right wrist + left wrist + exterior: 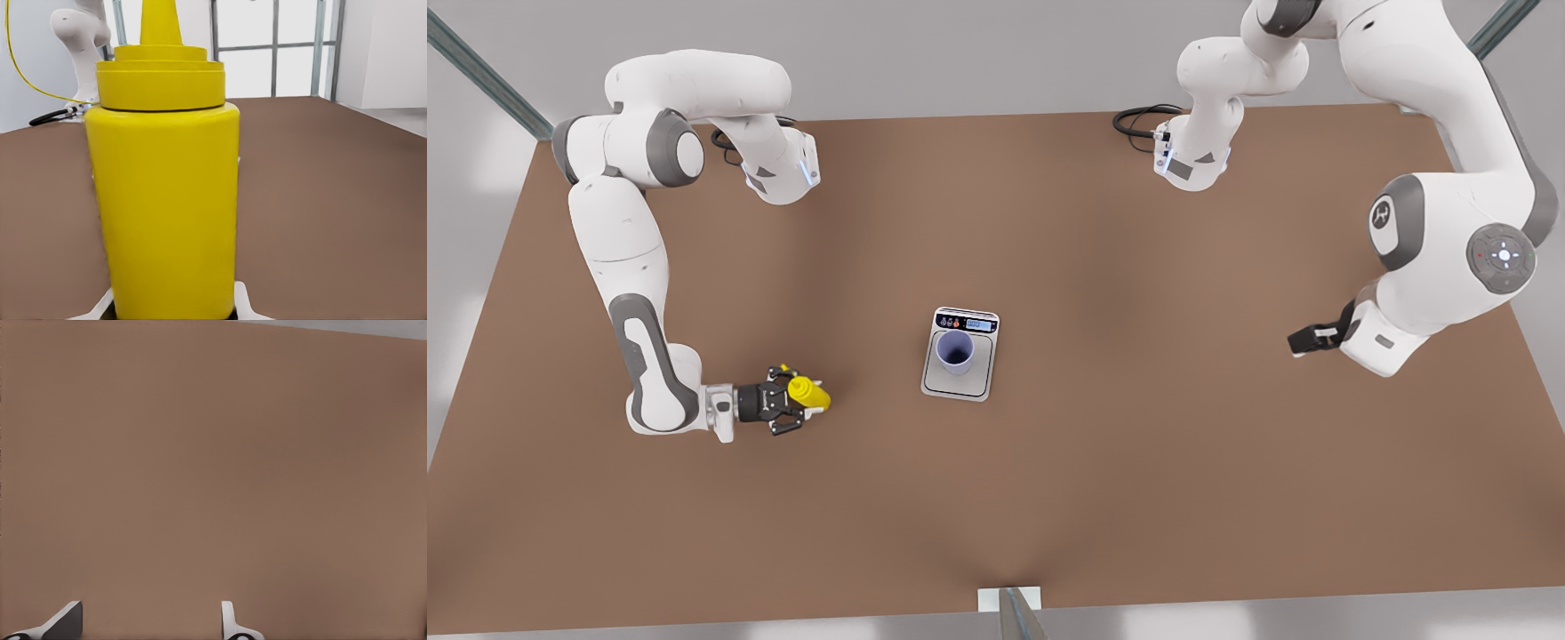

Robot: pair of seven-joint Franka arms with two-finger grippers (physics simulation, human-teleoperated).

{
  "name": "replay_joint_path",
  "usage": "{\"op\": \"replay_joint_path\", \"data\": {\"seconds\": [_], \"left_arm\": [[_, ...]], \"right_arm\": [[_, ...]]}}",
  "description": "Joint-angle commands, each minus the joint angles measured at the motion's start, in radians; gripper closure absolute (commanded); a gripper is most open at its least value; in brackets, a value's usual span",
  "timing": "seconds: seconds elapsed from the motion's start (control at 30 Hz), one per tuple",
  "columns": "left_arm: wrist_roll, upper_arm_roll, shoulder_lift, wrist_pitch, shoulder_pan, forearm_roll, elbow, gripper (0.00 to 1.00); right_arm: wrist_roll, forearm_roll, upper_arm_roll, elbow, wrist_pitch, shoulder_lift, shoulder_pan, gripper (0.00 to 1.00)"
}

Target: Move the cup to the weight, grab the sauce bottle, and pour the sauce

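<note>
The yellow sauce bottle point(811, 394) stands upright near the front view's left, and in the right wrist view the sauce bottle point(167, 200) looms close. My right gripper point(784, 402) reaches in level with the table, and its fingertips point(241, 303) press against both sides of the body. In the middle of the table the lavender cup point(955, 352) sits upright on the plate of the weight point(959, 384), a silver scale. My left gripper point(1296, 341) waits at the front view's right, well away from the scale. Over bare table, the left gripper point(150, 617) is open and holds nothing.
The brown table point(1138, 462) spreads wide around the scale. Black cables point(1138, 120) lie at its far edge by an arm base. A metal post point(1014, 613) stands at the near edge.
</note>
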Motion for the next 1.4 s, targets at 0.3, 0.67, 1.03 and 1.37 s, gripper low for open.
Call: {"op": "replay_joint_path", "data": {"seconds": [0.3,0.67,1.03,1.37], "left_arm": [[-0.037,0.005,0.010,-0.008,-0.021,0.023,0.006,0.00],[-0.055,0.003,0.014,-0.015,-0.024,0.010,0.004,0.00],[-0.055,0.005,0.014,-0.017,-0.024,0.011,0.001,0.00],[-0.017,0.006,0.039,-0.002,-0.050,0.017,0.055,0.00]], "right_arm": [[0.000,0.002,0.000,0.000,-0.005,0.000,0.000,0.00],[0.000,-0.011,-0.006,-0.009,-0.050,-0.002,-0.041,0.00],[0.012,-0.204,-0.009,-0.006,-0.108,-0.022,-0.198,0.00],[1.998,-0.879,-0.201,0.348,-0.194,-0.442,0.147,0.00]]}}
